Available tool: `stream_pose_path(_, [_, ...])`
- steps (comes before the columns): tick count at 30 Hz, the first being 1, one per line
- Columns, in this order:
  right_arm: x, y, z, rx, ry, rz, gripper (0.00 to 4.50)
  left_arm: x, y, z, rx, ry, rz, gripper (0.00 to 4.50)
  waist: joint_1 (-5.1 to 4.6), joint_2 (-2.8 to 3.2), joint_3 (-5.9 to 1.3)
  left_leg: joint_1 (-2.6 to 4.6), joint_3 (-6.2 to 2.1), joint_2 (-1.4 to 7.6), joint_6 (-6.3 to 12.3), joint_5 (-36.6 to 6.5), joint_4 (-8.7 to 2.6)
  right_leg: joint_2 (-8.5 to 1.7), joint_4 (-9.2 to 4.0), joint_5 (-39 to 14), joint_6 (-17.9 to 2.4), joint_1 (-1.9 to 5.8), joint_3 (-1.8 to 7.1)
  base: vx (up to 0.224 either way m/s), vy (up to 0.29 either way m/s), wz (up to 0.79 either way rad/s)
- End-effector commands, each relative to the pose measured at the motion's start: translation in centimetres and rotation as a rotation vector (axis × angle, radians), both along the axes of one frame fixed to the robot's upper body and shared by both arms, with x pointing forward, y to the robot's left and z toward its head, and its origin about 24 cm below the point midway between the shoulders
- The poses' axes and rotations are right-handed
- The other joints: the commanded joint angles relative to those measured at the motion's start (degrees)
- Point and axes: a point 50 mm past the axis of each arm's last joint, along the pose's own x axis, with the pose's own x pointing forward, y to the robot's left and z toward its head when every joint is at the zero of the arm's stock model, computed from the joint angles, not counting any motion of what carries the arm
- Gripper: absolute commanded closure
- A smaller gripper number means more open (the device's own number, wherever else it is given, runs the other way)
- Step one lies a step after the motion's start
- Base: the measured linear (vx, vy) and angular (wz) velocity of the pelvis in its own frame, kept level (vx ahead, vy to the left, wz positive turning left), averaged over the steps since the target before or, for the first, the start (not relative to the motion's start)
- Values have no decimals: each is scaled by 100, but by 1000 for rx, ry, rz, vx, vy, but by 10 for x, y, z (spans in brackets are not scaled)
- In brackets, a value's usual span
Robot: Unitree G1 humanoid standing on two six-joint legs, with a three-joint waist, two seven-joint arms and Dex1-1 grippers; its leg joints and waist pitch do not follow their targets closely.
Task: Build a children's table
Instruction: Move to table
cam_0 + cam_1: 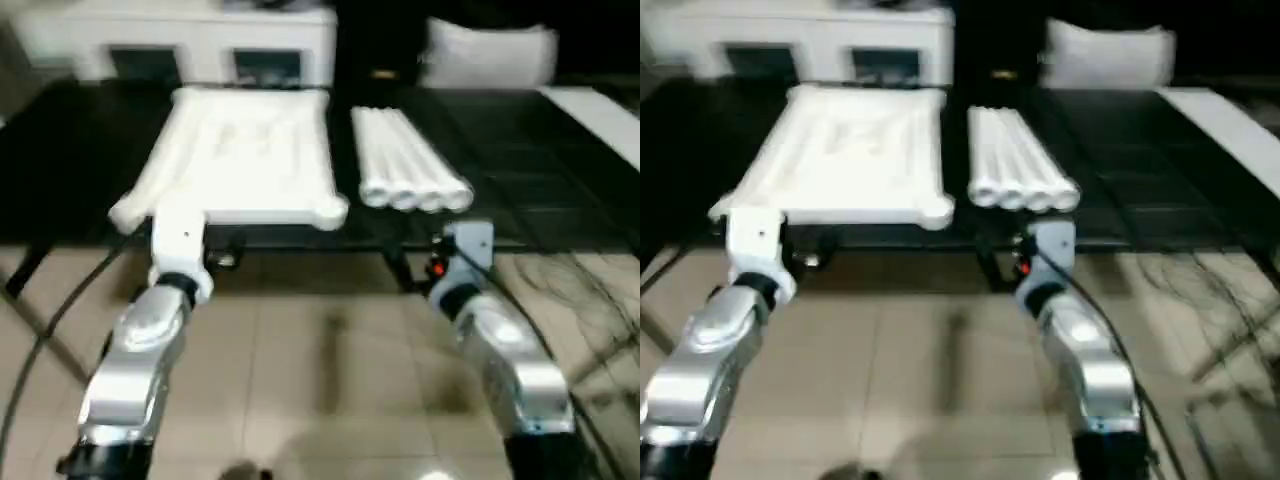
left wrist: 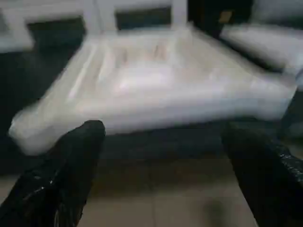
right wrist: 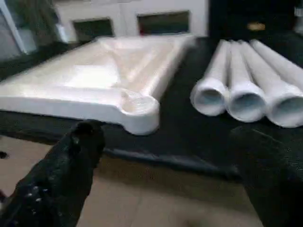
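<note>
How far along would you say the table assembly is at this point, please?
Laid out: the table top lies underside up on the dark surface, with four legs loose beside it. In hand: nothing; the left gripper and right gripper stand empty, jaws wide, short of the parts. Left: fitting every leg into its corner socket.

Both silver forearms reach forward, side by side and well apart. Left black two-fingered gripper (image 2: 161, 156): fingers (image 2: 71, 165) spread wide, nothing between them. Right black two-fingered gripper (image 3: 165, 161): fingers (image 3: 66, 165) likewise wide apart, empty.
</note>
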Motion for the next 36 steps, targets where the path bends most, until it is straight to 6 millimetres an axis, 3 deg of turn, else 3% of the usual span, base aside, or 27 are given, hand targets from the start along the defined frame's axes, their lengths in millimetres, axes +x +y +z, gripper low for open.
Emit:
stream_pose_path(1, [2, 5, 3, -6, -7, 24, 0, 6, -2, 9, 0, -31, -8, 9, 121, -151, -141, -231, -216, -32, 176, -298, -73, -876, -1619, -5219, -1054, 311, 996, 137, -24, 6])
stream_pose_path(3, [2, 4, 3, -7, -7, 26, 0, 6, -3, 9, -1, -31, -6, 9, 238, 56, -340, 183, -108, 221, 257, -476, -991, -405, -1394, -2532, -1414, 370, 622, 86, 11, 26])
stream_pose_path(4, [3, 4, 3, -8, -7, 27, 0, 6, -3, 9, -3, -32, -6, 9, 16, 212, -441, 836, -546, 579, 641, -88, -1588, 222, -764, -393, -1137, -198, 222, 62, 23, 30])
stream_pose_path(5, [3, 4, 3, -9, -7, 28, 0, 6, -3, 9, -3, -33, -6, 9, -257, 298, -710, 1499, -1094, 995, 1923, 1140, -1574, 159, -144, 7, -364, -831, 140, 131, 21, 9])
stream_pose_path(7, [3, 4, 3, -10, -8, 30, 0, 6, -3, 10, -5, -36, -8, 9, -236, 239, -702, 1313, -891, 939, 2739, 2887, -1393, 18, 95, 539, 464, -1217, 216, 180, 0, -4])
stream_pose_path(9, [3, 4, 3, -12, -7, 31, 0, 6, -3, 10, -4, -37, -7, 9, -247, 99, -695, 1127, -514, 708, 2794, 3642, -1412, -22, -18, 1309, 518, -1408, 285, 143, -30, 1])
stream_pose_path(10, [3, 4, 3, -12, -7, 31, 0, 6, -3, 10, -4, -37, -7, 9, -236, -138, -591, 827, -82, 190, 2351, 2462, -1358, -114, -693, 2188, -119, -1135, 443, 138, -40, 1])
stream_pose_path(11, [3, 4, 3, -13, -6, 32, 0, 6, -2, 10, -3, -38, -8, 9, -79, -445, -493, 417, 224, -414, 1702, 250, -1157, -320, -1295, 679, -303, -485, 915, 147, -40, 7])
stream_pose_path(12, [3, 5, 3, -13, -6, 33, 0, 6, -2, 10, -2, -38, -8, 9, 23, -480, -587, 284, 180, -498, 1410, -386, -730, -729, -1463, -94, -798, -154, 1320, 174, -64, -4])
stream_pose_path(13, [3, 4, 2, -12, -5, 31, 0, 6, -2, 10, -2, -37, -10, 9, 100, -394, -632, 24, -50, -271, 779, -95, -532, -898, -1353, -531, -1434, 170, 1295, 174, -64, -4])
stream_pose_path(15, [2, 4, 2, -12, -3, 29, 0, 5, -3, 10, -1, -36, -15, 9, 68, -244, -513, -125, -143, -118, 206, 329, -496, -913, -1411, -59, -1930, 132, 1097, 133, -36, -13])
stream_pose_path(17, [1, 4, 1, -11, -2, 27, 0, 5, -4, 10, 0, -34, -23, 9, 43, -98, -441, -98, -148, 144, 153, 627, -856, -778, -1543, -191, -2131, -45, 721, 123, 13, -4])
stream_pose_path(18, [0, 3, 1, -10, -1, 25, 0, 4, -5, 10, 2, -33, -27, 9, -19, 139, -457, 2, -94, 289, 274, 651, -1410, -325, -1466, -556, -1668, -80, 385, 156, 87, -5])
stream_pose_path(19, [0, 3, 1, -10, -1, 25, 0, 4, -6, 9, 4, -32, -30, 9, -302, 275, -435, 289, -440, 601, 422, -493, -1778, 221, -965, -540, -1048, -376, 153, 156, 87, -5])
stream_pose_path(20, [-1, 3, 1, -13, -3, 29, 0, 3, -6, 9, 3, -32, -30, 9, -380, 320, -607, 941, -755, 844, 1041, -679, -1758, 164, -521, 129, -762, -784, 184, 170, 69, -3])
stream_pose_path(22, [-2, 6, 7, -13, -36, 63, 0, 2, -6, 9, 2, -37, -29, 9, -367, 309, -538, 909, -759, 837, 2059, 156, -1698, 106, -251, 527, -124, -1019, 207, 138, 34, 7])
stream_pose_path(23, [-3, 7, 9, -8, -50, 77, 0, 2, -7, 9, 2, -40, -30, 9, -405, 168, -572, 958, -710, 829, 2539, 668, -1647, 16, -237, 761, 95, -1151, 277, 110, 12, 2])
stream_pose_path(24, [-4, 10, 14, 2, -79, 104, 0, 2, -7, 10, 2, -44, -33, 9, -380, 153, -555, 901, -612, 742, 2641, 817, -1647, -8, -295, 879, 126, -1142, 298, 51, -3, -1])
stream_pose_path(25, [-5, 13, 19, 17, -103, 125, 0, 2, -7, 11, 1, -50, -39, 9, -355, -109, -535, 640, -249, 358, 2352, 400, -1515, -186, -860, 1332, -148, -849, 489, 85, -34, 0])
stream_pose_path(26, [-6, 14, 22, 25, -117, 138, 0, 2, -7, 12, 1, -54, -42, 9, -304, -296, -569, 354, -36, 56, 2030, -21, -1418, -278, -1062, 1276, -176, -479, 676, 79, -76, 7])
stream_pose_path(27, [-7, 16, 27, 41, -141, 151, 0, 3, -8, 13, 1, -59, -46, 9, -14, -335, -602, -90, 72, -208, 1464, -237, -763, -948, -1430, 745, -954, 102, 1272, 128, -117, 2])
stream_pose_path(28, [-7, 15, 28, 43, -146, 150, 0, 3, -8, 14, -2, -64, -47, 9, 39, -333, -593, -303, -31, -108, 929, 165, -588, -947, -1383, 523, -1367, 279, 1187, 94, -86, 1])
stream_pose_path(30, [-7, 14, 26, 31, -137, 140, 0, 3, -8, 15, -9, -71, -51, 9, 62, -185, -493, -247, -57, 69, 484, 539, -799, -808, -1481, 46, -1809, 126, 894, 89, -43, -3])
stream_pose_path(32, [-7, 12, 22, -1, -121, 122, 0, 2, -10, 15, -11, -72, -55, 9, -28, 146, -435, 83, -20, 379, 523, 186, -1587, -115, -1371, -622, -1315, -94, 342, 96, 10, 2])
stream_pose_path(33, [-7, 12, 22, -4, -120, 121, 0, 2, -10, 15, -11, -72, -56, 9, -138, 188, -490, 367, -198, 556, 667, -172, -1698, 103, -1142, -406, -1160, -300, 263, 119, 47, 4])
stream_pose_path(35, [-8, 12, 22, -4, -120, 128, 0, 1, -11, 15, -11, -75, -60, 9, -361, 181, -551, 982, -689, 886, 1567, -862, -1820, 77, -515, 420, -654, -770, 217, 116, 41, 5])
stream_pose_path(36, [-8, 12, 23, -3, -122, 133, 0, 1, -11, 15, -13, -78, -63, 9, -381, 139, -534, 996, -705, 899, 1906, -682, -1801, 35, -460, 563, -485, -839, 249, 93, 3, 8])
